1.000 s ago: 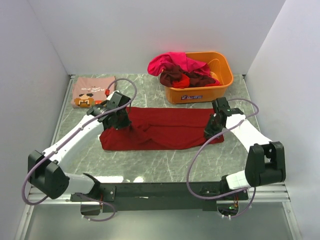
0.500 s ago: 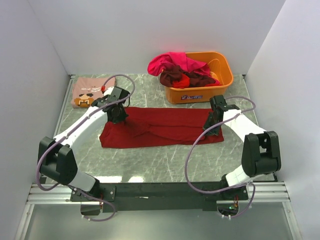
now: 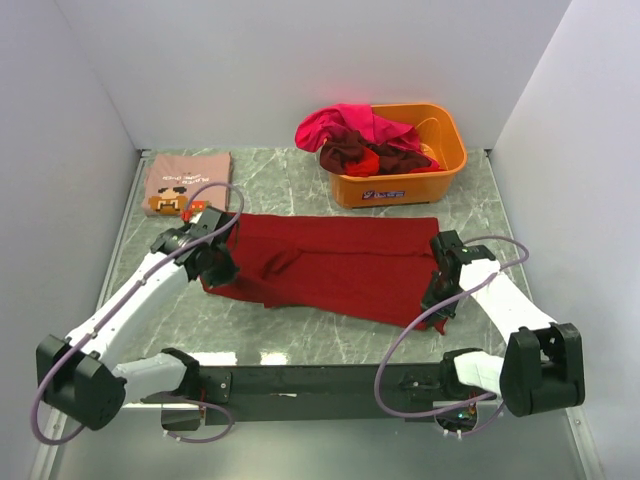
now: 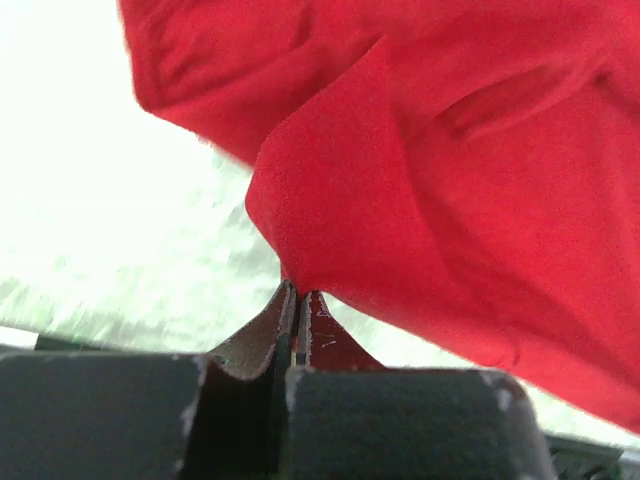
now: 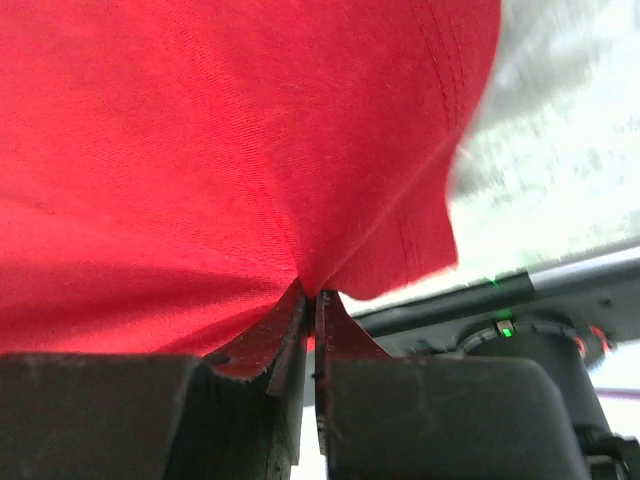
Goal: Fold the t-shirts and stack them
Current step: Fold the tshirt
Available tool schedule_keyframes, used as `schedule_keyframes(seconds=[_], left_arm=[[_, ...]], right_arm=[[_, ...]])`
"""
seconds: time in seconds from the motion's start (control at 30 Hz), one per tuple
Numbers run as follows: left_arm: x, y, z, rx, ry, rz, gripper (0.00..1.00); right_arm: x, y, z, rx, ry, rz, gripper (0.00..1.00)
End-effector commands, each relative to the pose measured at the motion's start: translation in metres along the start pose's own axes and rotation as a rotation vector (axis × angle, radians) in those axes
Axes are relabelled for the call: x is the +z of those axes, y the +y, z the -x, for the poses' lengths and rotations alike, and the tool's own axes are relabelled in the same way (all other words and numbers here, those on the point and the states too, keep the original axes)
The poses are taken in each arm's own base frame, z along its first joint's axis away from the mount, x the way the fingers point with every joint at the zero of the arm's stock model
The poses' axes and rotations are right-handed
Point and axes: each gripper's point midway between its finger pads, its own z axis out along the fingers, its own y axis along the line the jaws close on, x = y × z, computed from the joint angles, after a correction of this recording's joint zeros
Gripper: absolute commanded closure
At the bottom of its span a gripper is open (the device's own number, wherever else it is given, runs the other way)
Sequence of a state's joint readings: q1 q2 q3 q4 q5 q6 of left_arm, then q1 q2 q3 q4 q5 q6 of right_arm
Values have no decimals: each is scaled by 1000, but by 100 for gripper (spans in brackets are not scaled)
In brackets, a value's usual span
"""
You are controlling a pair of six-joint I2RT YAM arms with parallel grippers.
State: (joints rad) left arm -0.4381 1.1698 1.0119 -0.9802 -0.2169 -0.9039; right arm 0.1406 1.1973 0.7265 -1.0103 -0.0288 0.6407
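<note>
A plain dark red t-shirt [image 3: 335, 262] lies spread across the middle of the table. My left gripper [image 3: 215, 268] is shut on its left edge, and the cloth [image 4: 420, 180] rises from the closed jaws in the left wrist view. My right gripper [image 3: 437, 303] is shut on the shirt's near right corner, with the hem [image 5: 300, 170] bunched at the jaws in the right wrist view. A folded dusty pink t-shirt with pixel-art print [image 3: 187, 181] lies at the back left. Magenta, maroon and red t-shirts [image 3: 360, 140] are piled in the tub.
An orange plastic tub [image 3: 425, 180] stands at the back right, behind the shirt. White walls close in the left, back and right sides. The arms' black base rail [image 3: 320, 380] runs along the near edge.
Both grippers have pulled toward the near edge with the dark red shirt, dragging its near edge forward so that the shirt now lies deeper from back to front. The right arm moved furthest.
</note>
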Motion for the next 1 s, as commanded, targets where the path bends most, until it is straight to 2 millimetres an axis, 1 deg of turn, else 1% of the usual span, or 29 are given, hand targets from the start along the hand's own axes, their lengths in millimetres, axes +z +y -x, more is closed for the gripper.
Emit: schedule_keyframes(seconds=[0.0,0.07,0.1,0.13,0.17,0.2,0.23,0.27,0.3,0.4,0.47,0.5,0.53,0.67,0.7,0.73,0.77,0.8,0.87,0.9,0.97], left_arm=[[-10,12,-23,-16,83,3,99],[-11,5,-22,-6,80,-46,99],[-13,1,-22,-2,84,-65,99],[-16,-2,-17,2,74,-65,99],[-18,-2,-12,3,59,-57,99],[-19,-1,-3,4,22,-37,99],[-23,-5,5,-4,-1,-42,99],[-23,-6,8,-1,-7,-37,99],[-23,-6,10,-1,-16,-29,99],[-18,-8,14,-5,-12,-1,99],[-13,-11,21,-8,-20,24,99],[-10,-14,25,-7,-22,28,99],[-9,-15,29,-8,-30,36,99],[2,-20,47,-37,-59,70,99],[8,-26,52,-41,-69,67,99],[11,-29,56,-51,-80,69,99],[15,-29,59,-61,-79,76,99],[21,-35,63,-58,-79,71,99],[28,-34,68,-64,-86,103,99],[34,-35,71,-64,-85,122,99],[40,-39,81,-75,-115,128,99]], right_arm=[[-6,-15,-11,16,23,-54,92],[-8,-6,1,12,-18,-21,92],[-14,1,11,2,-43,-1,92],[-16,6,17,-4,-56,9,92],[-17,6,24,-8,-67,-12,92],[-23,12,33,-21,-93,1,92],[-25,16,41,-23,-114,11,91],[-26,18,45,-25,-120,9,91],[-31,23,51,-28,-139,22,91],[-34,33,65,-33,-164,38,90],[-33,39,69,-47,-161,52,89],[-35,43,76,-46,-177,60,89],[-33,46,78,-49,-172,56,89],[-34,55,95,-36,-210,67,88],[-36,60,102,-30,-229,80,88],[-36,62,105,-29,-235,84,88],[-33,67,106,-31,-224,99,88],[-34,73,111,-34,-234,116,88],[-27,76,115,-41,-216,99,87],[-27,80,121,-40,-228,106,87],[-19,85,127,-39,-220,106,87]])
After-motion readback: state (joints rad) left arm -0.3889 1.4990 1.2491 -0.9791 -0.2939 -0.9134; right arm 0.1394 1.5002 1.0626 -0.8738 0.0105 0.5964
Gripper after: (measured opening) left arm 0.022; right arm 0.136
